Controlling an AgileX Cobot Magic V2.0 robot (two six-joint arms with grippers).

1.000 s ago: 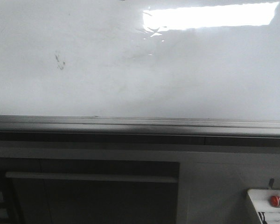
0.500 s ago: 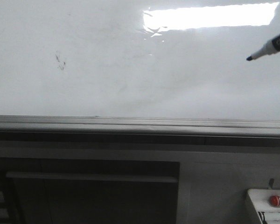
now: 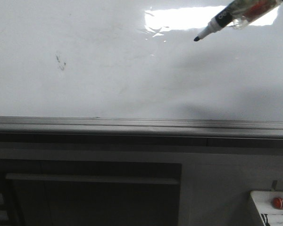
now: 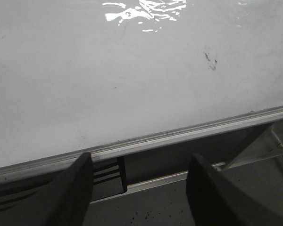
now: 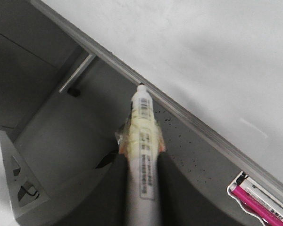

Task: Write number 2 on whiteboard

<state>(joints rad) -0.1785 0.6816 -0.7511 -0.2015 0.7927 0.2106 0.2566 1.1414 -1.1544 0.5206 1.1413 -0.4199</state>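
Observation:
The whiteboard [image 3: 132, 70] fills the upper front view, glossy, with a bright light reflection near its top. The number 2 is not in view on it; only a small faint smudge [image 3: 60, 61] shows at the left. A black-tipped marker [image 3: 221, 19] slants in from the upper right, its tip [image 3: 196, 39] over the board just below the reflection; I cannot tell if it touches. My right gripper [image 5: 140, 160] is shut on the marker's barrel [image 5: 142, 122]. My left gripper [image 4: 141, 157] hangs open below the board's rail [image 4: 179, 134], holding nothing.
A grey metal rail [image 3: 132, 125] runs along the board's lower edge, with a dark cabinet front [image 3: 94, 193] beneath. A small white tray [image 3: 269, 209] with a red-capped marker [image 3: 278, 203] sits at the lower right; the tray [image 5: 254, 193] also shows in the right wrist view.
The marker came into view from the right edge and has moved left and upward across the board, up to the light reflection. Nothing new is drawn.

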